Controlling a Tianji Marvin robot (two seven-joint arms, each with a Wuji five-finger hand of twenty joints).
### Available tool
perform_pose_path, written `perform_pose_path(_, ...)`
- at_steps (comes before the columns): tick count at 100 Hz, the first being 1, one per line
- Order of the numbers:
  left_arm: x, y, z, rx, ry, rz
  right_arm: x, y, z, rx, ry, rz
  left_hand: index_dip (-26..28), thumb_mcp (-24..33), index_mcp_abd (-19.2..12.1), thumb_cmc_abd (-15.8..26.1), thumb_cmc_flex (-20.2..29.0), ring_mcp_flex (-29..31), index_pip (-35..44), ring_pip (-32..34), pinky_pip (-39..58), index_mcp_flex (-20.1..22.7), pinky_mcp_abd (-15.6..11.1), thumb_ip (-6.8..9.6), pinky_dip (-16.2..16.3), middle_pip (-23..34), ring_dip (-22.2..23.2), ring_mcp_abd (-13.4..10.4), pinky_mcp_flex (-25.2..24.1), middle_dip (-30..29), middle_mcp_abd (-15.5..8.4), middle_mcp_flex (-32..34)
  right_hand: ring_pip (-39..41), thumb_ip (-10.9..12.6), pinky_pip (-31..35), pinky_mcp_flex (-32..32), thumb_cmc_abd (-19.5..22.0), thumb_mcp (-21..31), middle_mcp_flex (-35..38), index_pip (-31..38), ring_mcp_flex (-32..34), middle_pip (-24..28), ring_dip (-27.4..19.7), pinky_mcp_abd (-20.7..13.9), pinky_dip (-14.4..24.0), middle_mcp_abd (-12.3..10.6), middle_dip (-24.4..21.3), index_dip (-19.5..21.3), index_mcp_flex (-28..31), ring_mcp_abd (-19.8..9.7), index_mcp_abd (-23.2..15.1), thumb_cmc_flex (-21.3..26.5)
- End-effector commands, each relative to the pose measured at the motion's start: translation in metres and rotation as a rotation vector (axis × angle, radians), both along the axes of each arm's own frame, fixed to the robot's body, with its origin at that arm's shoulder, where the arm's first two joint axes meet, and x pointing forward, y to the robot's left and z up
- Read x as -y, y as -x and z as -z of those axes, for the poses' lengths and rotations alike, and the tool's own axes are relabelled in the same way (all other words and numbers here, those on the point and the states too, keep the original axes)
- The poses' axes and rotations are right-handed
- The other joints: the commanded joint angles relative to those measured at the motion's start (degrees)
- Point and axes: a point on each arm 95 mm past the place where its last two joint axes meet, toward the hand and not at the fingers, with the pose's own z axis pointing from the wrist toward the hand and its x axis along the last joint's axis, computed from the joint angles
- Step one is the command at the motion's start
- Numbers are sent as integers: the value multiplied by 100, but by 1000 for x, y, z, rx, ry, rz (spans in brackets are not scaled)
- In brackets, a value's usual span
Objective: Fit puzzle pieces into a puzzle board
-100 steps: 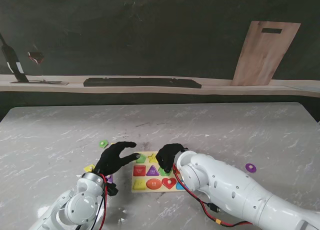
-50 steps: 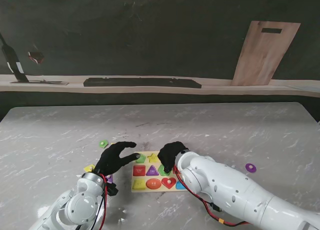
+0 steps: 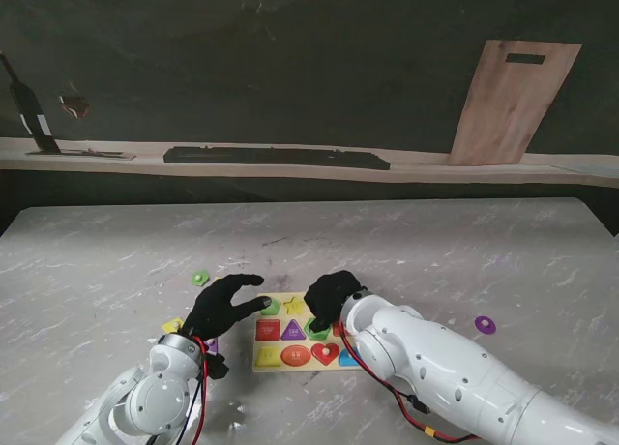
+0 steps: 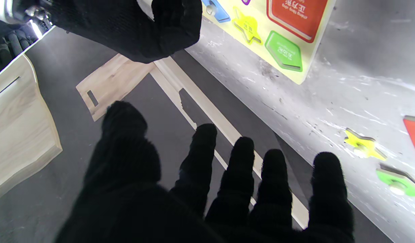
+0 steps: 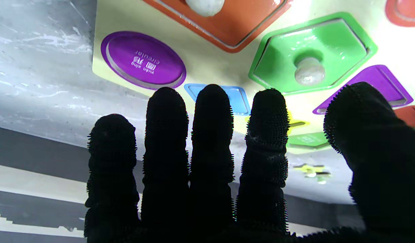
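The word "circular" is read, upside down, in the purple oval recess of the puzzle board; small characters are printed beside it but cannot be made out. White characters are also seen in the red square recess and the green pentagon recess, too blurred to read.

The board is laid flat on the marble table, near the robot and between the two arms. The right hand is held palm down over the board's right half, its four fingers curled down and close together and the thumb set apart to one side; nothing is gripped. A green hexagon piece with a pale knob is seated just beyond the fingertips.

The left hand is held over the table at the board's left edge, fingers spread and empty.

Loose pieces are scattered near the board: a green one to the far left, a yellow one at the left hand, and a purple one well apart to the right. The far half of the table is left bare up to its edge, with a wooden board leaned against the dark wall behind.
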Motion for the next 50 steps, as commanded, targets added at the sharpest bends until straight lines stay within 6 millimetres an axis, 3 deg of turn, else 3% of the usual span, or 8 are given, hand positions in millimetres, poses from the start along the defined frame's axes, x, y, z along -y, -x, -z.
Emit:
perform_pose_path(1, 1, 1, 0, -4, 7, 1, 1, 4, -4, 21, -9, -13, -18, -246, -148, 180, 44, 16, -107, -121, -51, 143, -461, 205, 61, -72, -44, -126, -75, -60, -20, 47, 167, 195, 258, 18, 110, -78, -124, -82, 32, 118, 49, 204, 77, 196, 47, 110, 145, 88, 88, -150)
perform_pose_path(27, 2, 0, 1, -9, 12, -1, 30, -1, -21, 117, 3, 14, -17, -243, -142, 181, 51, 15, -104, -119, -46, 148, -465, 206, 61, -78, -44, -128, -76, -63, -14, 39, 62, 301, 158, -117, 273, -181, -352, -275, -131, 27, 15, 103, 31, 122, 41, 85, -99, 28, 93, -184)
perform_pose_path(42, 2, 1, 1, -8, 12, -1, 59, -10, -23, 148, 38, 73, -16, -244, -148, 182, 49, 16, -102, -121, -48, 142, -462, 206, 60, -76, -45, -136, -77, -61, -15, 40, -201, 581, -103, -388, 400, -185, -931, -541, -455, -123, -65, -5, -92, 9, 67, 201, -659, -80, 105, -220)
perform_pose_path(50, 2, 1, 0, -5, 12, -2, 78, -15, -23, 148, 42, 124, -15, -244, -144, 177, 49, 20, -99, -121, -48, 143, -456, 206, 60, -73, -45, -133, -77, -60, -13, 48, -225, 639, -128, -410, 328, -132, -948, -538, -467, -116, -69, -20, -110, -52, 92, 294, -635, -106, 114, -251)
